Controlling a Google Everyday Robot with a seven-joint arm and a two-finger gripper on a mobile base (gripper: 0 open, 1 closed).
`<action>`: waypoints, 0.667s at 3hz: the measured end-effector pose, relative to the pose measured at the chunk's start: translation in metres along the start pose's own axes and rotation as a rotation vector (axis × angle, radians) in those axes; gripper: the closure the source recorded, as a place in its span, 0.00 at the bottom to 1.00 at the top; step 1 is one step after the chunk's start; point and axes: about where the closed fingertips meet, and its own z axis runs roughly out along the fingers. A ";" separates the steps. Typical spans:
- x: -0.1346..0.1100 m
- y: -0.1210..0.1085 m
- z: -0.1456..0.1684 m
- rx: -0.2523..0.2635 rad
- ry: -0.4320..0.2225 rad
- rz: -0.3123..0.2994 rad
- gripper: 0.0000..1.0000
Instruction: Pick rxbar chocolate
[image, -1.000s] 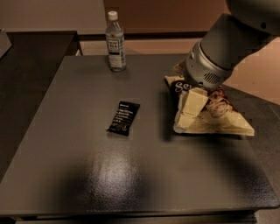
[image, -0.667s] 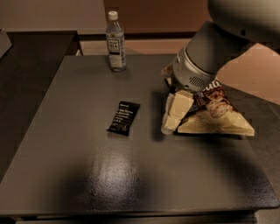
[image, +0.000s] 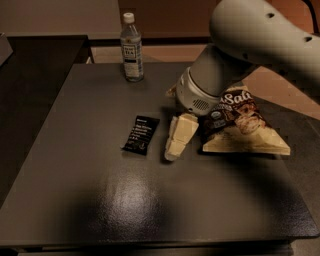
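Though open or closed unclear, gripper low over table between rxbar chocolate and chip bag

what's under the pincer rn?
Just table surface shows under the pincer, which sits low between the rxbar and the chip bag. The arm covers the bag's upper-left corner and the table behind it.

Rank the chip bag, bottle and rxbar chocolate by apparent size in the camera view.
1. chip bag, partly hidden by the arm.
2. bottle, though farther back.
3. rxbar chocolate.
The tool sits low between rxbar chocolate and chip bag.
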 end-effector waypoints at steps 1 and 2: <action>-0.006 -0.001 0.019 -0.021 -0.014 0.000 0.00; -0.015 0.000 0.033 -0.044 -0.026 0.001 0.00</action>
